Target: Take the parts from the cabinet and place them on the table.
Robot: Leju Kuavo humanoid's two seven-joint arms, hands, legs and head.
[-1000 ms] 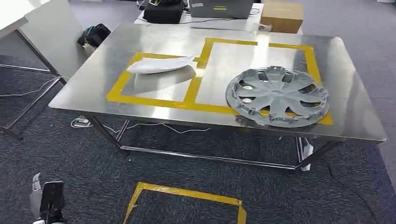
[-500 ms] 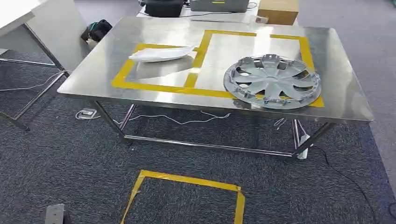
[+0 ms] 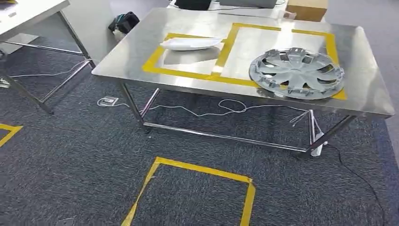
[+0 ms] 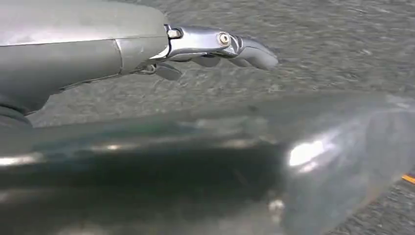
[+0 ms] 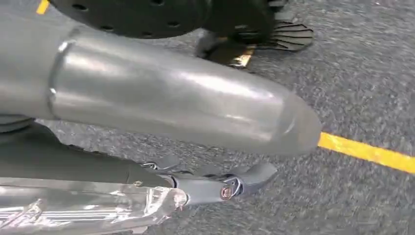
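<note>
Two parts sit on the counter (image 3: 141,52) already: wheel cover (image 3: 297,73) in the rt taped box, white trim piece (image 3: 190,44) in the lt. Left robot hand (image 4: 215,46) hangs by the floor, released, nothing in it; right robot hand (image 5: 215,183) likewise. If more parts remain, turn to the cabinet w/ arms low, clear of the counter edge.

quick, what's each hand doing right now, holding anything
Left hand: holds nothing that can be seen, fingers fairly straight over the carpet; looks open.
Right hand: open, holds nothing; a shiny wrapped thing lies beside it.
</note>
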